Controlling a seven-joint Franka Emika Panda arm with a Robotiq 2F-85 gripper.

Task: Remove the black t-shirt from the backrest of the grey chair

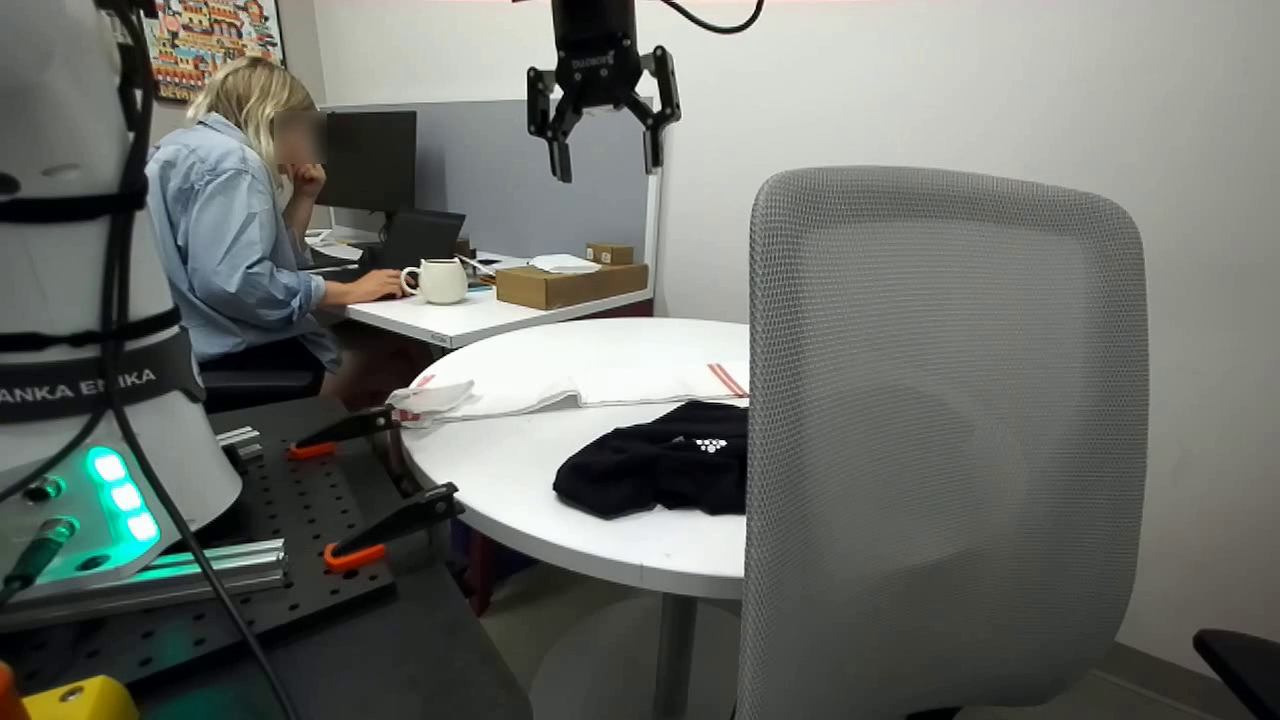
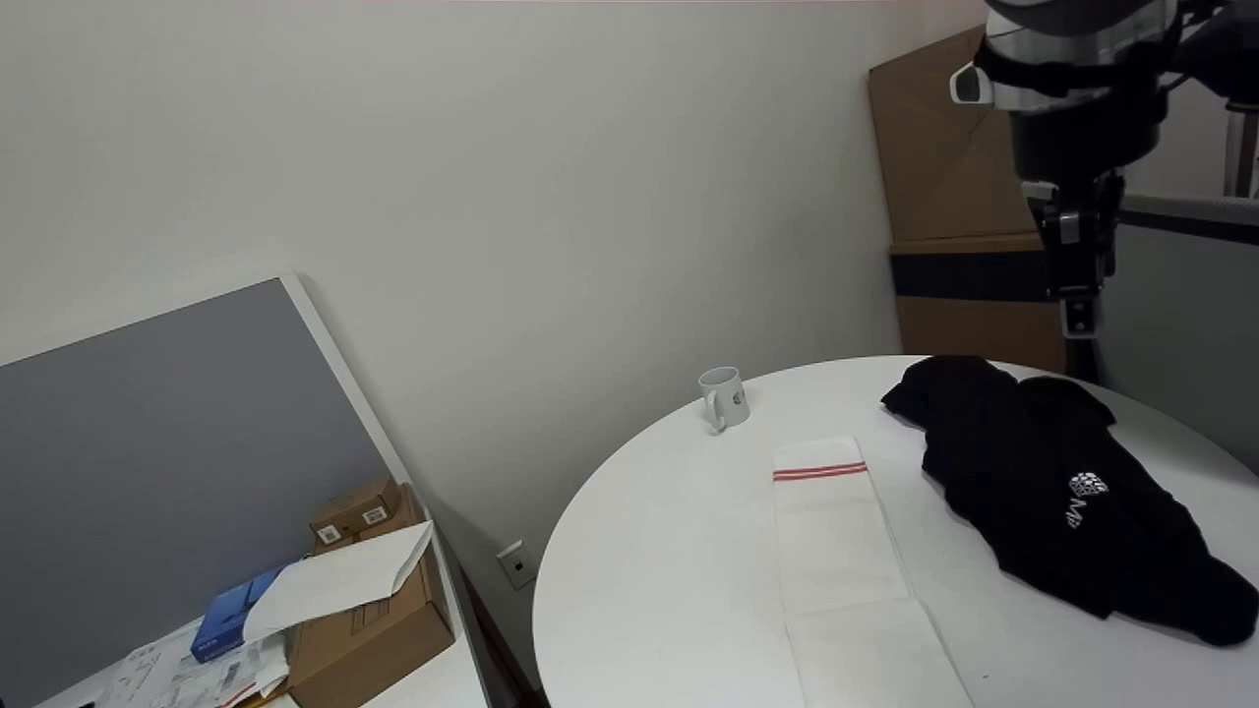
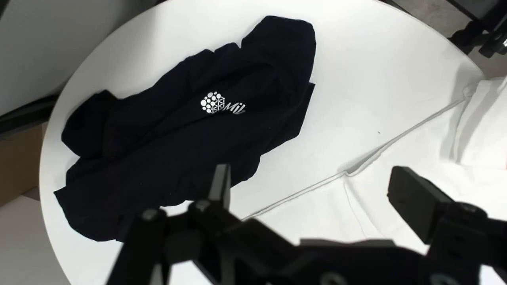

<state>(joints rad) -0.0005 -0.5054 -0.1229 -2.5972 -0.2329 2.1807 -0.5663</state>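
**We find the black t-shirt (image 2: 1033, 501) on the round white table (image 2: 669, 551), the gripper (image 1: 607, 172) spread wide above**

Going left to right in an exterior view, we see the robot base (image 1: 190, 450), a person (image 1: 235, 230) at a desk (image 1: 490, 318), the clamps, the gripper, then the backrest (image 1: 945, 400) of the grey chair (image 1: 945, 450), which hides part of the t-shirt from us. Here the gripper's fingers (image 1: 561, 162) stand well apart.

In an exterior view, again from the left, we find a blue box (image 2: 231, 615), a wall outlet (image 2: 516, 563), a grey mug (image 2: 728, 398) near the table's edge and tall cardboard (image 2: 949, 157) by the wall; the gripper is side-on to us there, which hides the gap between its fingers.

In the wrist view we make out the t-shirt's print, dots with lettering, more plainly than elsewhere; to its right, apart from it, lies the white cloth (image 2: 846, 560).

Counting from the left, we have one person, two clamps, two mugs (the white mug (image 1: 443, 281) on the desk, the grey one on the table, each in a different exterior view), two brown boxes (image 1: 545, 288) at the desk's end in both exterior views, one cloth with paired red stripes, one t-shirt, rumpled and off the backrest, one gripper with two fingers, and two chairs.
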